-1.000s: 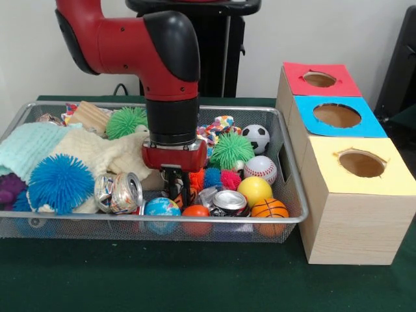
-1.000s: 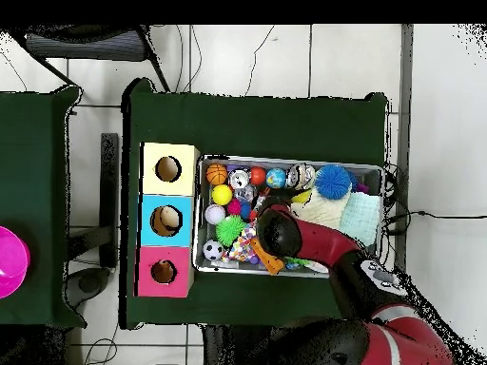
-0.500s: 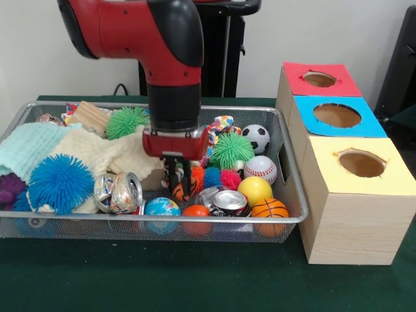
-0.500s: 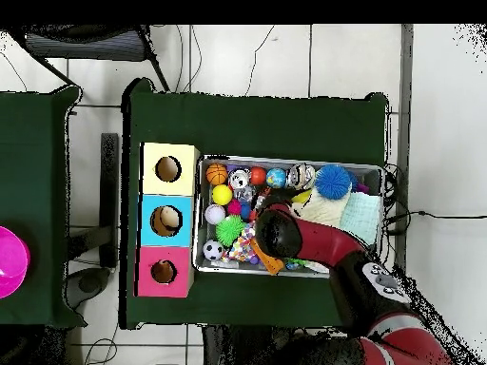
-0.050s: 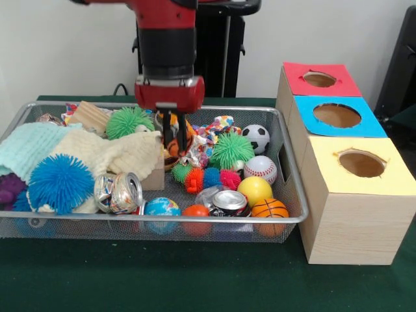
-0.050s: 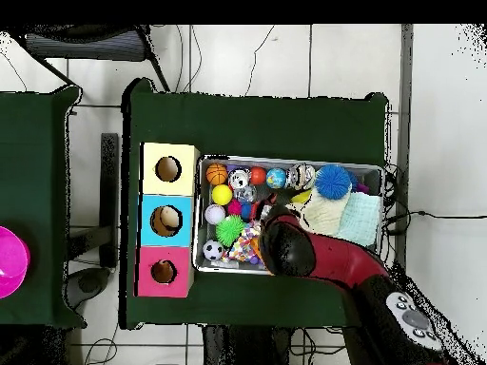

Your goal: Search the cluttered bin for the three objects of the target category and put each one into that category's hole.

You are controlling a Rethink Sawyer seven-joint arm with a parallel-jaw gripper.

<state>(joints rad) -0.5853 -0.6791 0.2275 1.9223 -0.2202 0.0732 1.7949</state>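
Observation:
My gripper (image 5: 175,149) hangs above the middle of the wire bin (image 5: 162,221), shut on a small orange and black striped toy (image 5: 173,138) that is lifted clear of the pile. Three boxes with holes stand to the right: red (image 5: 320,79), blue (image 5: 337,115) and yellow (image 5: 361,164). From overhead, the arm (image 6: 285,242) covers the gripper and the toy. Below the gripper lie small spiky balls, orange (image 5: 194,180), blue (image 5: 212,177) and pink (image 5: 230,179).
The bin also holds a soccer ball (image 5: 255,138), baseball (image 5: 260,169), yellow ball (image 5: 255,190), basketball (image 5: 269,209), crushed cans (image 5: 118,192), green (image 5: 232,150) and blue (image 5: 60,182) spiky balls, cloths (image 5: 110,156) and a wooden block (image 5: 90,117).
The gripper has risen out of the pile and moved back a little, bringing the striped toy up with it. The small spiky balls under it now show.

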